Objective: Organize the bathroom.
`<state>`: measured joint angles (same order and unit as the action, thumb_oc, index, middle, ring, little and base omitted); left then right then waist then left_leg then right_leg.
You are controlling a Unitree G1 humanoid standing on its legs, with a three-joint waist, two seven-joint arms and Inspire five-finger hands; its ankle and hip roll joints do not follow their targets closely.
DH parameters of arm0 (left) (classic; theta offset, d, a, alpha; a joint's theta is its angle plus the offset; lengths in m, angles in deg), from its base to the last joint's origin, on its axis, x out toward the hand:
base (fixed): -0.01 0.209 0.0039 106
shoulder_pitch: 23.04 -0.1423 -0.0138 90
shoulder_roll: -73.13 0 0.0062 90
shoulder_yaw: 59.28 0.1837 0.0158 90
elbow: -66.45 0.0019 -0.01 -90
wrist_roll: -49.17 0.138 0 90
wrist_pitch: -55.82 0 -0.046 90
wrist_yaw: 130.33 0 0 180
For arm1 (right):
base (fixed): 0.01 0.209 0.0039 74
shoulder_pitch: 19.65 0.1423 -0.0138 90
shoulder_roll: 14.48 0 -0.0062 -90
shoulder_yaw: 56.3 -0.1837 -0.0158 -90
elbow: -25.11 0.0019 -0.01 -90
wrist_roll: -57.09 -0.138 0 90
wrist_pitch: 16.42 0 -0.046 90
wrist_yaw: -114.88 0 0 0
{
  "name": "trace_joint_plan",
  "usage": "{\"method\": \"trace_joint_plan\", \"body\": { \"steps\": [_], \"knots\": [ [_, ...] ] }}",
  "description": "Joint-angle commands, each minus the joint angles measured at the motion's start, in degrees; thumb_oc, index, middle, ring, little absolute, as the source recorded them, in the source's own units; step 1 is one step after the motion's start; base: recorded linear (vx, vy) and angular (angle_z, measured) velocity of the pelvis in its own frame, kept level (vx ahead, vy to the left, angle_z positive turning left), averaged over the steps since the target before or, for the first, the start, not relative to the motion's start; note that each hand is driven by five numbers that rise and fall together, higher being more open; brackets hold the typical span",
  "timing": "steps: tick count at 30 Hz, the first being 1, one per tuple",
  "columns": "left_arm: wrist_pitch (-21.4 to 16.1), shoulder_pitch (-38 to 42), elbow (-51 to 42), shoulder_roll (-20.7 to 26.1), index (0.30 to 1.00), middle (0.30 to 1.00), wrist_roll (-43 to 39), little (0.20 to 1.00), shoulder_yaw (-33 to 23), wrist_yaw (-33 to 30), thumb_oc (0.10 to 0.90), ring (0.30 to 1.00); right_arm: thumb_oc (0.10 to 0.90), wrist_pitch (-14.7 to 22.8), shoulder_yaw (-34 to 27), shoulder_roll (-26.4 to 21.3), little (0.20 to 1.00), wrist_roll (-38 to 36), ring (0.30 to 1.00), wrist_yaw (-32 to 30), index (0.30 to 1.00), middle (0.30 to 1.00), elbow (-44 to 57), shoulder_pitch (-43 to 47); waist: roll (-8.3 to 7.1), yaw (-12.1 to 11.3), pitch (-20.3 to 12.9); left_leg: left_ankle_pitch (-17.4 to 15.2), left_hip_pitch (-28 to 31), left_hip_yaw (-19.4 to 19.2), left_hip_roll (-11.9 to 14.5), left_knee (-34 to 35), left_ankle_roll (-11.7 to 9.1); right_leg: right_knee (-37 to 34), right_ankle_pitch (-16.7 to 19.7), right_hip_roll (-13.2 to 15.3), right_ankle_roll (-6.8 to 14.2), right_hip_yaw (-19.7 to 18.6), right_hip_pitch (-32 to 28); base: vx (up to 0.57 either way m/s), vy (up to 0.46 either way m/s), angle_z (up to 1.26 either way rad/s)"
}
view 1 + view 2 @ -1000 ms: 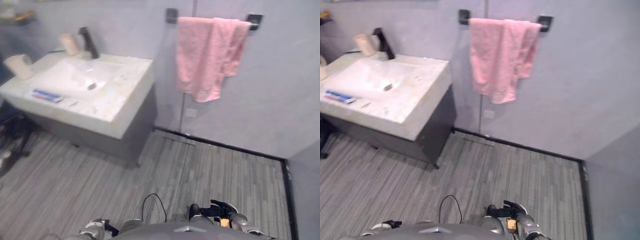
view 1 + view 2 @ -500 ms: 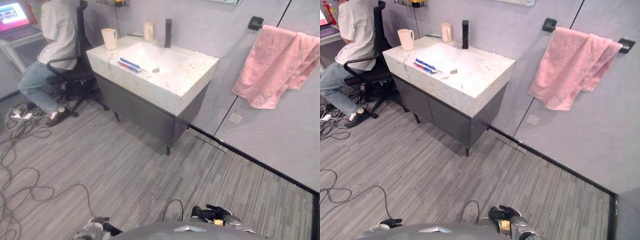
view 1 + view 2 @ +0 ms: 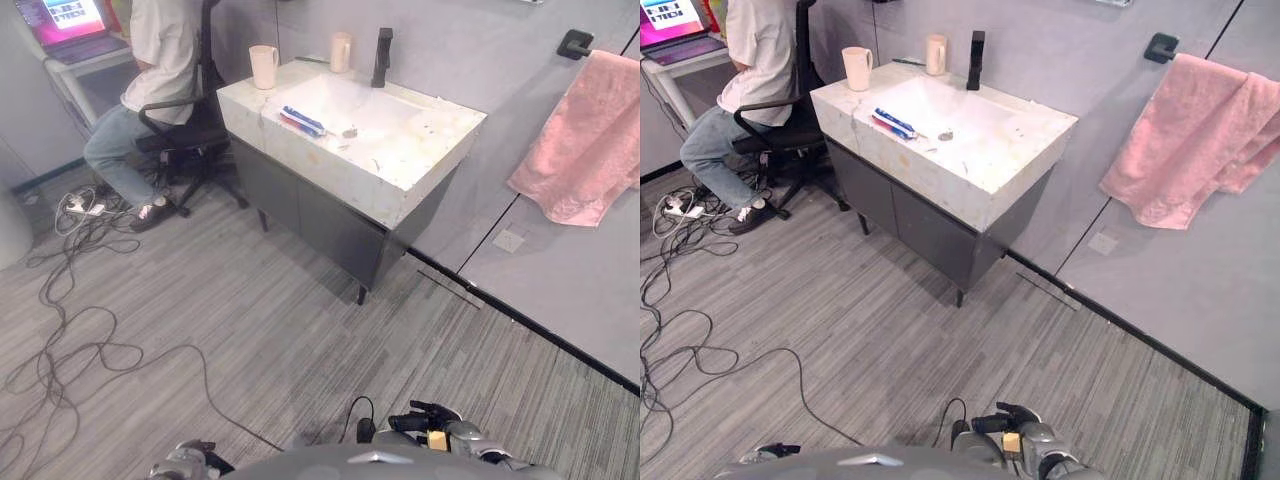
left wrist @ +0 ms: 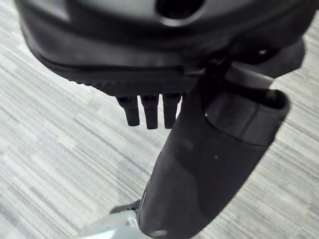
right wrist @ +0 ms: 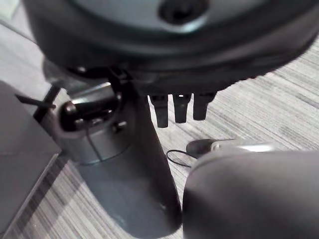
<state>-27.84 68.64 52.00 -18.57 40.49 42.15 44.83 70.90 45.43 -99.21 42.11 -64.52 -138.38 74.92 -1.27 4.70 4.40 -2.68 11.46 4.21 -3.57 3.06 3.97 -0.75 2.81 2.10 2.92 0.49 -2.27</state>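
Our right hand hangs low at our side, fingers straight and relaxed over the floor, holding nothing. Our left hand hangs the same way on the other side, its fingers loose and empty. We judge both are parked this way because we are well apart from anything to handle and there is nothing yet to reach for.

Outward across the floor stands the sink, a pale basin on a dark cabinet against the wall. A toothpaste tube lies flat on its near-left rim, loose where it does not belong, which we take for the thing to tidy. A small dark item sits just beside it in the basin; we cannot tell what it is. A mug stands upright at the left corner and a cup stands near the black tap at the back, likely places for the tube.

To the right a pink towel hangs bunched and uneven from its rail, so it may want straightening. To the left a person sits in a chair at a laptop, with cables trailing across the floor that we should step clear of.
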Motion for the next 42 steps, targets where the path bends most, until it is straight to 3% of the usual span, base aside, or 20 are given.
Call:
{"method": "trace_joint_plan", "body": {
  "steps": [1,4,5,6,9,11,15,16,20,22,24,28,30,32,35,38,39,40,41,42],
  "knots": [
    [-2.35,1.94,0.28,-0.47,0.900,0.900,1.34,0.900,-1.08,-1.12,0.800,0.900,0.800,0.81,0.59,-1.47,0.900,-0.34,0.900,-1.17,0.900,0.900,-2.23,0.16,-0.49,-0.55,0.27,-0.84,-4.16,-2.95,-0.92,-2.05,-0.19,1.23,0.32,-4.09,-0.60,-1.27,2.97,0.03,-0.040,0.44],
    [-3.45,1.70,0.13,-0.50,0.900,0.900,0.60,0.900,-1.49,-1.48,0.800,0.900,0.800,1.20,0.10,-1.77,0.900,1.12,0.900,-0.94,0.900,0.900,-2.01,-0.20,-0.73,-0.64,0.91,-1.88,-5.62,-5.12,-0.69,-6.34,-1.17,0.71,0.07,-3.48,-0.79,-0.33,1.76,0.01,-0.014,0.16],
    [-3.66,2.20,-0.37,-0.31,0.900,0.900,1.16,0.900,-1.64,-0.98,0.800,0.900,0.800,0.95,0.38,-2.01,0.900,2.32,0.900,-1.09,0.900,0.900,-1.37,-0.40,-0.96,-0.44,1.65,-2.19,-7.27,-7.70,0.48,-10.42,-2.74,0.82,-0.26,-2.69,-1.14,0.83,0.90,0.00,0.036,0.30],
    [-4.02,2.59,-0.40,-0.39,0.900,0.900,0.94,0.900,-1.51,-1.08,0.800,0.900,0.800,0.71,0.44,-2.28,0.900,1.51,0.900,-1.31,0.900,0.900,-1.01,-0.61,-1.01,-0.43,2.26,-0.23,-8.88,-9.49,2.25,-12.83,-4.37,0.51,-0.19,-2.34,-1.14,1.89,0.15,0.00,0.041,0.42],
    [-4.69,2.99,-0.63,-0.44,0.900,0.900,1.27,0.900,-1.86,-1.35,0.800,0.900,0.800,1.21,-0.36,-2.53,0.900,0.58,0.900,-1.12,0.900,0.900,-1.05,-0.65,-1.80,-0.50,3.38,1.57,-11.62,-13.15,6.28,-15.30,-5.90,-0.70,-0.17,-0.75,-0.88,3.80,-1.82,0.05,0.070,0.42],
    [-4.72,3.19,-0.54,-0.57,0.900,0.900,0.66,0.900,-2.06,-1.64,0.800,0.900,0.800,1.71,-0.33,-2.56,0.900,2.07,0.900,-0.63,0.900,0.900,-1.26,-0.44,-1.79,-0.37,3.30,1.49,-10.95,-14.01,7.63,-12.50,-5.63,-1.12,-0.36,-0.15,-0.69,4.64,-2.20,0.12,0.180,0.59],
    [-4.23,2.85,-0.97,-0.82,0.900,0.900,-0.35,0.900,-2.16,-1.94,0.800,0.900,0.800,1.79,0.62,-3.19,0.900,4.14,0.900,-0.34,0.900,0.900,-1.42,-0.41,-0.39,-0.73,2.62,5.81,-9.22,-11.98,9.48,-3.70,-6.89,-2.11,-1.39,-0.86,-0.52,4.34,-3.44,0.23,0.234,0.47],
    [-3.01,2.94,-1.24,-1.27,0.900,0.900,-0.57,0.900,-1.90,-2.04,0.800,0.900,0.800,2.14,1.60,-3.48,0.900,6.32,0.900,-0.11,0.900,0.900,-1.21,-0.30,0.35,-1.31,2.92,9.64,-10.92,-12.72,11.09,-0.24,-8.31,-2.47,-2.26,-1.34,-0.43,3.71,-4.80,0.30,0.237,0.34],
    [-2.35,3.02,-0.74,-1.61,0.900,0.900,1.38,0.900,-1.51,-1.97,0.800,0.900,0.800,2.04,1.70,-3.50,0.900,4.43,0.900,-0.31,0.900,0.900,-1.17,0.01,1.07,-2.42,3.61,13.28,-15.27,-15.28,13.17,0.80,-9.49,-2.44,-4.31,-1.46,-0.45,4.64,-7.34,0.29,0.191,0.24],
    [-1.95,2.80,-0.22,-1.78,0.900,0.900,1.46,0.900,-1.67,-1.95,0.800,0.900,0.800,1.84,1.64,-3.47,0.900,4.32,0.900,-0.38,0.900,0.900,-1.13,0.26,0.92,-2.97,3.68,13.32,-16.19,-14.47,12.91,0.39,-9.34,-2.03,-5.01,-0.83,-0.34,4.51,-7.96,0.29,0.199,0.10],
    [-1.48,1.58,1.26,-2.22,0.900,0.900,0.50,0.900,-2.84,-2.83,0.800,0.900,0.800,1.48,2.22,-3.07,0.900,4.65,0.900,-0.43,0.900,0.900,-0.98,0.90,0.47,-4.19,3.24,11.32,-15.58,-11.38,11.38,-0.65,-8.10,0.32,-6.15,1.65,0.61,3.44,-8.29,0.40,0.325,0.08],
    [0.41,1.55,1.65,-1.39,0.900,0.900,2.27,0.900,-3.01,-2.08,0.800,0.900,0.800,1.66,1.59,-2.20,0.900,3.27,0.900,-1.17,0.900,0.900,-0.42,0.39,0.16,-4.39,2.59,8.40,-14.43,-10.35,9.00,-2.66,-6.14,6.22,-6.79,5.13,2.74,4.07,-6.57,0.30,0.288,-0.15],
    [0.64,1.86,1.94,-1.18,0.900,0.900,2.34,0.900,-2.61,-1.54,0.800,0.900,0.800,1.49,1.35,-1.98,0.900,2.31,0.900,-1.70,0.900,0.900,-0.38,0.55,0.34,-3.85,2.77,7.76,-13.70,-9.82,7.96,-2.87,-4.92,12.67,-4.58,6.44,3.84,3.41,-3.07,0.21,0.286,0.07],
    [-0.78,2.37,2.81,-1.15,0.900,0.900,2.96,0.900,-1.91,-0.83,0.800,0.900,0.800,1.65,0.41,-2.28,0.900,1.70,0.900,-1.78,0.900,0.900,-0.73,0.37,1.65,-3.14,3.53,5.57,-12.56,-8.85,6.68,-4.11,-2.83,26.95,1.05,9.07,3.71,1.92,4.43,0.23,0.325,0.14],
    [-2.33,2.54,3.45,-1.05,0.900,0.900,4.68,0.900,-1.53,-0.72,0.800,0.900,0.800,1.90,-0.08,-2.58,0.900,0.80,0.900,-1.60,0.900,0.900,-1.09,-0.35,2.32,-2.80,4.52,3.06,-11.02,-7.86,5.47,-6.10,-1.71,34.04,4.09,10.26,2.78,1.61,9.05,0.23,0.226,0.15],
    [-3.54,2.59,3.27,-0.69,0.900,0.900,4.66,0.900,-1.57,-0.87,0.800,0.900,0.800,2.00,0.38,-2.69,0.900,1.86,0.900,-0.58,0.900,0.900,-1.59,-0.34,1.03,-1.88,5.19,1.09,-8.64,-7.65,3.55,-6.53,-1.36,29.89,4.99,8.80,3.21,2.74,11.34,0.28,0.099,0.06],
    [-4.24,2.78,2.83,-0.61,0.900,0.900,4.91,0.900,-1.36,-0.91,0.800,0.900,0.800,1.76,0.97,-2.55,0.900,1.39,0.900,-0.61,0.900,0.900,-1.57,-0.28,-0.11,-1.05,5.04,0.33,-7.48,-7.71,2.12,-6.13,-1.10,24.42,4.32,6.34,3.51,3.58,11.93,0.29,0.042,0.00],
    [-4.31,2.83,2.63,-0.64,0.900,0.900,4.72,0.900,-1.23,-1.08,0.800,0.900,0.800,1.71,1.18,-2.45,0.900,1.30,0.900,-0.71,0.900,0.900,-1.43,-0.36,-0.59,-0.61,5.16,-0.13,-6.73,-7.69,1.56,-5.91,-1.02,21.89,4.02,5.62,3.71,4.15,11.92,0.45,0.039,-0.15],
    [-4.24,3.52,1.14,-0.81,0.900,0.900,3.82,0.900,0.16,-1.79,0.800,0.900,0.800,1.97,1.98,-2.11,0.900,1.30,0.900,-0.97,0.900,0.900,-0.70,-1.12,-2.05,1.37,5.34,-1.94,-4.10,-7.21,-0.59,-4.88,-1.03,11.86,3.66,1.84,3.78,6.28,13.01,0.40,0.040,-0.13],
    [-4.13,3.86,0.68,-0.88,0.900,0.900,3.59,0.900,0.70,-2.02,0.800,0.900,0.800,2.11,2.23,-2.09,0.900,1.44,0.900,-0.90,0.900,0.900,-0.54,-1.39,-2.76,2.04,5.21,-2.55,-3.35,-6.75,-1.74,-4.55,-1.08,8.56,5.15,0.92,3.91,6.85,14.10,0.48,0.073,-0.11]
  ]
}}
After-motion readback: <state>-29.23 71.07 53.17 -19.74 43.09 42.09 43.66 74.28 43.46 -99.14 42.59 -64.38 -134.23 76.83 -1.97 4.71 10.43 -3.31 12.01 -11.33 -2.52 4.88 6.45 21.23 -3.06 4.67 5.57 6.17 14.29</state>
